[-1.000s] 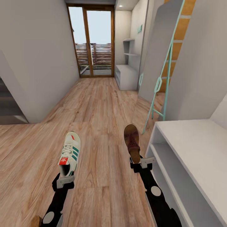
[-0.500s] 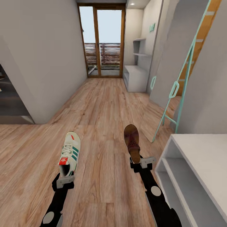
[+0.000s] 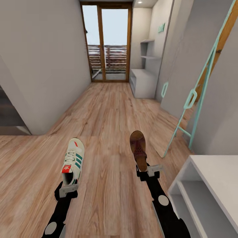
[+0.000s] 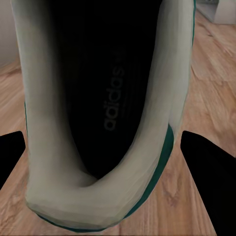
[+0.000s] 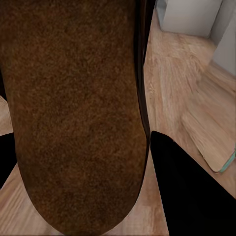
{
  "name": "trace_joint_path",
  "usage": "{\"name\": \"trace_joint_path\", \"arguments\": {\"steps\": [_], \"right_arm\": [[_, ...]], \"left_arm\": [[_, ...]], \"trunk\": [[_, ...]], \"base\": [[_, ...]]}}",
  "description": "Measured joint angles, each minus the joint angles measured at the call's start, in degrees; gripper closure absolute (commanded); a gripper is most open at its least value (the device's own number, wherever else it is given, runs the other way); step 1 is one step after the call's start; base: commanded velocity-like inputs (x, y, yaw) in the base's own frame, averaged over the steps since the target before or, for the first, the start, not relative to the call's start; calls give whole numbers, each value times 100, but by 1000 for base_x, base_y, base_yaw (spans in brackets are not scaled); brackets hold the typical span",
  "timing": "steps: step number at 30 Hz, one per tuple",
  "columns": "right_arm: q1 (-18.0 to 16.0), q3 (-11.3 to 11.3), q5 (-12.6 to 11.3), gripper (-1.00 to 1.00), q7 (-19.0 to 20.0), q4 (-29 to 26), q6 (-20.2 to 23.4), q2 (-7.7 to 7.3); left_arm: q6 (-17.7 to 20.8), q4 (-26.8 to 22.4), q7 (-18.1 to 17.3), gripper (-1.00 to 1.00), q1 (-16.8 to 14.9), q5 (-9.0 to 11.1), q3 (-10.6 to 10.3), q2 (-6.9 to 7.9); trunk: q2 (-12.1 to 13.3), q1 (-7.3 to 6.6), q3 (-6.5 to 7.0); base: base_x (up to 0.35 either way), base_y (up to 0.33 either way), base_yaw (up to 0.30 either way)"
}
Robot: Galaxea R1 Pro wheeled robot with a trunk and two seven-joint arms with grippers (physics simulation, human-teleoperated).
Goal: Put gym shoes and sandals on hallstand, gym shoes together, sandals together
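Cream-white, the gym shoe (image 3: 73, 160) sits pinched in our left end effector (image 3: 67, 188) and the sandal (image 3: 138, 150) in our right end effector (image 3: 149, 172) (toes forward), hallstand (image 3: 211, 185) nearest our right arm.

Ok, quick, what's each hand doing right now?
Left hand: closed on the gym shoe at its heel.
Right hand: closed on the sandal at its heel.
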Motion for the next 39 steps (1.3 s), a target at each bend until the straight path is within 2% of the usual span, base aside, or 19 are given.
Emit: {"name": "trace_joint_path", "arguments": {"steps": [14, 30, 37, 39], "right_arm": [[-1, 0, 1, 100, -1, 3, -1, 1], [0, 2, 2, 100, 0, 43, 0, 0], [-1, 0, 11, 100, -1, 91, -1, 1], [-1, 0, 16, 100, -2, 131, -1, 1]], "left_arm": [[-6, -1, 0, 100, 4, 0, 1, -1], [9, -114, 0, 100, 14, -8, 0, 0], [38, -115, 0, 100, 15, -41, 18, 21], [47, -116, 0, 100, 15, -36, 85, 23]], "trunk": [[0, 0, 0], [0, 0, 0], [0, 0, 0], [0, 0, 0]], "base": [[340, 0, 194], [340, 0, 19], [340, 0, 248], [340, 0, 264]]}}
